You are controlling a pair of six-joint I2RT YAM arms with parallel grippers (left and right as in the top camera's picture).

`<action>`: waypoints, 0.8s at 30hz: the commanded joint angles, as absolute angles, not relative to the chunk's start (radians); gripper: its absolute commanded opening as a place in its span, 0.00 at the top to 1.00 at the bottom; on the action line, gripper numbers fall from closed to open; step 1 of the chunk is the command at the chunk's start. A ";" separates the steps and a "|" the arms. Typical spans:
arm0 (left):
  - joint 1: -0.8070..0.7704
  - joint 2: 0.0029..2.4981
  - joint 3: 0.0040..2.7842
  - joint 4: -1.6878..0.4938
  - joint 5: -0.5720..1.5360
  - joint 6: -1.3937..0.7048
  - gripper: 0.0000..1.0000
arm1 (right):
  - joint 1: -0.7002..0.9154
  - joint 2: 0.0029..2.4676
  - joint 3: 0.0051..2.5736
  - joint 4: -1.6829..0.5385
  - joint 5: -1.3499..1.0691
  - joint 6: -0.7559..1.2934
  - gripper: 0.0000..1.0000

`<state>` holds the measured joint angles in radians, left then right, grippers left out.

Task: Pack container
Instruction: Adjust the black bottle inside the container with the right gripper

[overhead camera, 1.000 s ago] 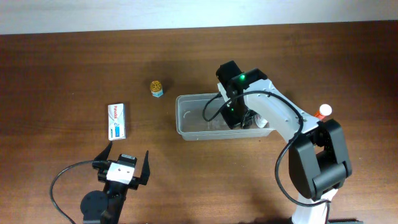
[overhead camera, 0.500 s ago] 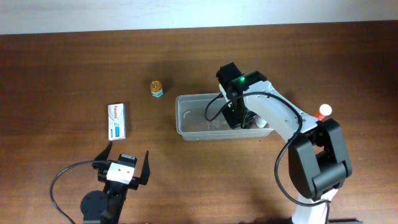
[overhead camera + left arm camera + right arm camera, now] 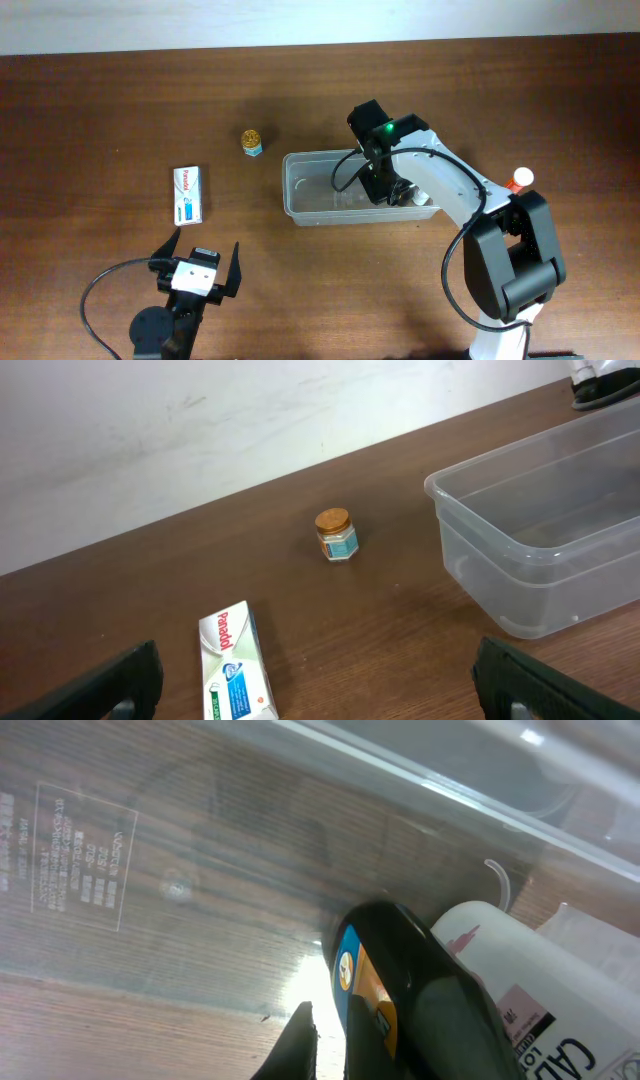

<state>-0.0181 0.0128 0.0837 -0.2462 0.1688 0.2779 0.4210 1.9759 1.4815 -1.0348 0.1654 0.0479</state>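
Overhead first: the container (image 3: 312, 190), a clear shallow tub, sits right of centre on the brown table (image 3: 100, 110), its long side running left to right. The right gripper (image 3: 388, 192) is down inside it, in the right half. Just past the gripper a white bottle (image 3: 421, 197) lies at the tub's right end. Outside, a small gold-lidded jar (image 3: 251, 141) stands up-left of the tub's left end, apart from it. A white box (image 3: 188, 194) with blue print lies flat, well off to the left. A white-capped orange bottle (image 3: 519, 180) stands to the right, beside the right arm. The left gripper (image 3: 206, 242) sits at the near edge, jaws spread wide with nothing between them.

Left wrist view: two dark fingers frame the bottom corners, wide apart and gripping nothing. The box lies close in, toward the left finger, and the jar stands upright beyond it. The tub's left end fills the right side, see-through, with its rounded corner nearest.

Right wrist view: we're looking down onto the tub's clear floor, the wood grain showing through and moulded lettering on the left. The jaws are squeezed together. A dark rounded item (image 3: 365, 975) with a blue and orange label sits right at the fingertips, and I cannot tell whether it is pinched. The white bottle lies on its side just right of it, inside the tub.
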 commanded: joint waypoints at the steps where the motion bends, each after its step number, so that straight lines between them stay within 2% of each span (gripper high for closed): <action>1: -0.012 0.006 0.079 -0.246 0.176 0.293 0.01 | 0.423 1.989 1.475 -1.030 0.197 0.061 0.96; 20: -0.012 0.006 0.079 -0.246 0.176 0.293 0.01 | 0.423 1.988 1.477 -0.994 0.207 0.088 0.95; 24: -0.012 0.006 0.079 -0.246 0.176 0.293 0.01 | 0.424 1.986 1.506 -0.999 0.131 0.088 0.84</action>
<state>-0.0181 0.0128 0.0837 -0.2462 0.1688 0.2783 0.4210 1.9762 1.4818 -0.9970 0.1852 0.0734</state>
